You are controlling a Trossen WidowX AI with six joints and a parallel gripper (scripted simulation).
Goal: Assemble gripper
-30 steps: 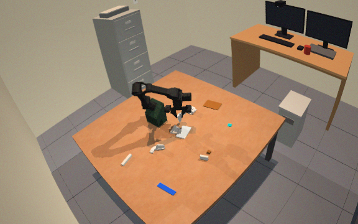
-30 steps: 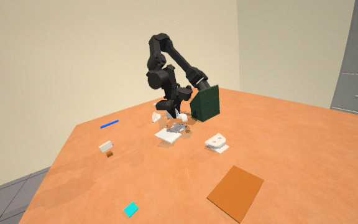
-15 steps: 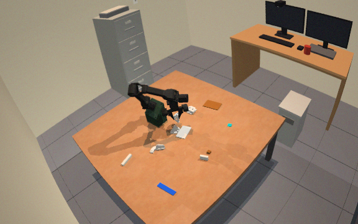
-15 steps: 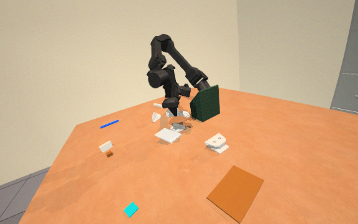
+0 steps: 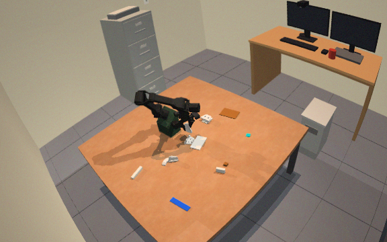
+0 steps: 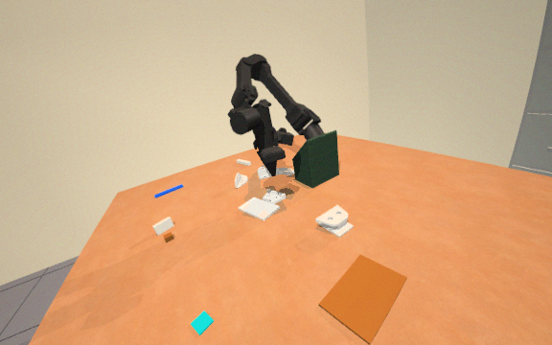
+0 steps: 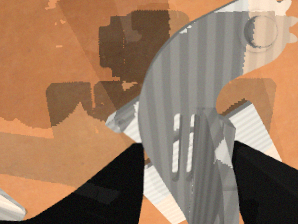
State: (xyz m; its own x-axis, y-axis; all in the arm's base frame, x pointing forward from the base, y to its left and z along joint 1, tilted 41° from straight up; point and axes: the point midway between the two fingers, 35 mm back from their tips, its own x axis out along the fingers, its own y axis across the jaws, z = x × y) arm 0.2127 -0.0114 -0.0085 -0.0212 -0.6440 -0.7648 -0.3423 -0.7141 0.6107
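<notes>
My gripper (image 5: 188, 126) (image 6: 272, 172) (image 7: 185, 152) is shut on a white curved jaw (image 5: 188, 128) (image 7: 170, 75), held above the table. Its round hole and gear teeth point to the upper right in the wrist view. Below it lies a flat white rectangular plate (image 5: 199, 143) (image 6: 259, 209) (image 7: 254, 129) beside a small dotted white part (image 5: 189, 140) (image 6: 274, 196); I cannot tell whether they are joined. A rounded white part with two holes (image 5: 206, 118) (image 6: 335, 218) sits apart. Which is base or housing is unclear. Another white curved piece (image 5: 172, 158) (image 6: 241, 180), apparently the other jaw, lies on the table.
A dark green block (image 5: 168, 124) (image 6: 318, 160) stands by the arm's base. On the table (image 5: 247, 185) lie a white bar (image 5: 136, 172), a blue strip (image 5: 180, 204), a white block (image 5: 220, 170), a small brown block (image 5: 226, 164), a cyan tile (image 5: 248, 135) and an orange-brown sheet (image 5: 229, 113).
</notes>
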